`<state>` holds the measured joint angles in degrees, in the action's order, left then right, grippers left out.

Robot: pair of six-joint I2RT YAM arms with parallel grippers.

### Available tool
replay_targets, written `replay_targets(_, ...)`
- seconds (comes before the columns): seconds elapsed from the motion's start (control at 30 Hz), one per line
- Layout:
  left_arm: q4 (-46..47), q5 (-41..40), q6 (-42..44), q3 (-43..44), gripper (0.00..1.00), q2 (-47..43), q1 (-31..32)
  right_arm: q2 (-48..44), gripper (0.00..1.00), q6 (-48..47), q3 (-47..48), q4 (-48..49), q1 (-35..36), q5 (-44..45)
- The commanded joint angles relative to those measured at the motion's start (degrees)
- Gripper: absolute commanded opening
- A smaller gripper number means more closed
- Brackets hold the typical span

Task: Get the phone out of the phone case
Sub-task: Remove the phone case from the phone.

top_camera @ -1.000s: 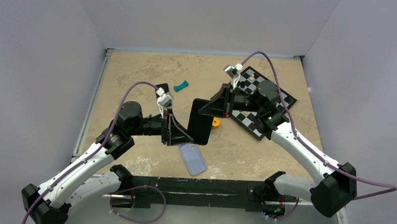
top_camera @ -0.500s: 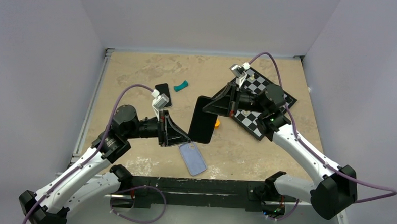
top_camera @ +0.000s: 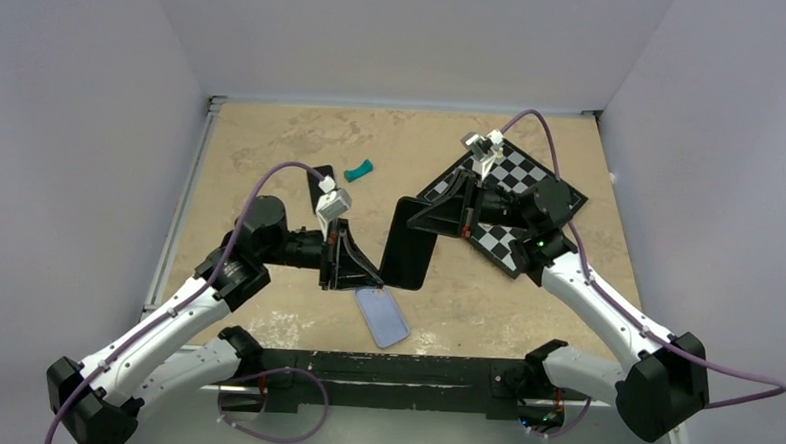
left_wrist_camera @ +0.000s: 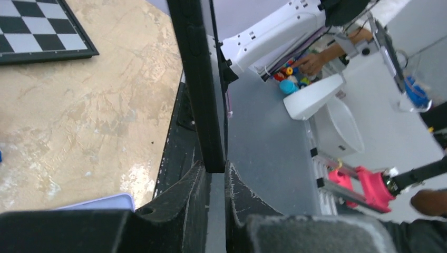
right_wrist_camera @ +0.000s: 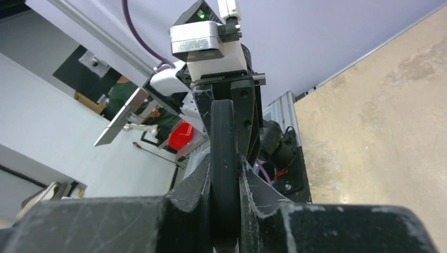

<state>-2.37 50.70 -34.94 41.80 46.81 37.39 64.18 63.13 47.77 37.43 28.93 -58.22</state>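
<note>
A black phone (top_camera: 408, 248) hangs on edge above the table, between both arms. My right gripper (top_camera: 414, 219) is shut on its upper end; in the right wrist view the phone (right_wrist_camera: 224, 158) fills the gap between the fingers of that gripper (right_wrist_camera: 225, 161). My left gripper (top_camera: 375, 276) pinches the lower corner. The left wrist view shows the tip of the phone (left_wrist_camera: 197, 79) caught between the fingertips of this gripper (left_wrist_camera: 213, 167). A pale blue phone case (top_camera: 382, 317) lies flat on the table below, apart from the phone. Its corner (left_wrist_camera: 100, 201) shows beside my left fingers.
A black-and-white chessboard (top_camera: 526, 183) lies at the back right, under my right arm, and appears as the chessboard (left_wrist_camera: 42, 26) in the left wrist view. A small teal piece (top_camera: 358, 168) sits on the table behind my left wrist.
My left gripper has narrowed onto the phone's lower corner. The right arm has carried the phone's upper end slightly right, and the phone now hides the small orange object.
</note>
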Motion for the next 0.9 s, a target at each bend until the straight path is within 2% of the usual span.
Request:
replay_targets(0.0, -7.82, -1.68, 18.84, 4.28, 0.0, 2.16, -0.47, -2.23, 0.0, 16.68, -1.15, 17.01, 0.75, -2.37)
replay_targets(0.07, -12.1, -3.59, 24.59, 5.99, 0.0, 3.63, -0.77, -1.71, 0.0, 22.81, -2.23, 23.17, 0.78, -2.36)
replay_targets(0.13, -12.88, -2.16, 27.17, 7.0, 0.0, 5.65, -1.56, -0.48, 0.0, 30.02, -3.47, 31.34, 0.71, -2.09)
replay_targets(0.23, -9.09, 2.01, 27.2, 6.88, 0.0, 7.53, -2.39, 2.41, 0.0, 41.05, -4.7, 45.39, 0.77, -1.71)
replay_targets(0.3, -3.53, 3.55, 25.75, 5.18, 0.0, 7.61, -2.52, 4.26, 0.0, 45.17, -5.19, 51.0, 0.81, -1.49)
replay_targets(0.4, 1.36, 4.93, 23.28, 4.25, 0.0, 8.61, -2.66, 5.23, 0.0, 47.19, -5.64, 54.28, 1.31, -1.06)
replay_targets(0.53, 3.43, 3.4, 20.69, 4.59, 0.0, 10.58, -2.7, 5.15, 0.0, 45.98, -5.25, 53.24, 2.02, -0.98)
replay_targets(0.63, 1.5, -4.06, 16.79, 5.24, 0.0, 10.59, -2.7, 4.26, 0.0, 43.14, -4.89, 49.55, 2.5, -0.33)
replay_targets(0.7, -3.87, -13.77, 13.24, 6.5, 0.0, 11.41, -2.72, 4.99, 0.0, 44.29, -4.24, 52.75, 3.27, 1.28)
replay_targets(0.77, -13.28, -24.62, 9.55, 9.4, 0.0, 12.95, -2.64, 6.41, 0.0, 45.34, -3.4, 55.97, 4.8, 3.31)
replay_targets(0.87, -17.61, -35.74, 4.39, 7.65, 0.0, 11.36, -2.51, 8.78, 0.0, 45.8, -2.44, 60.13, 7.6, 6.76)
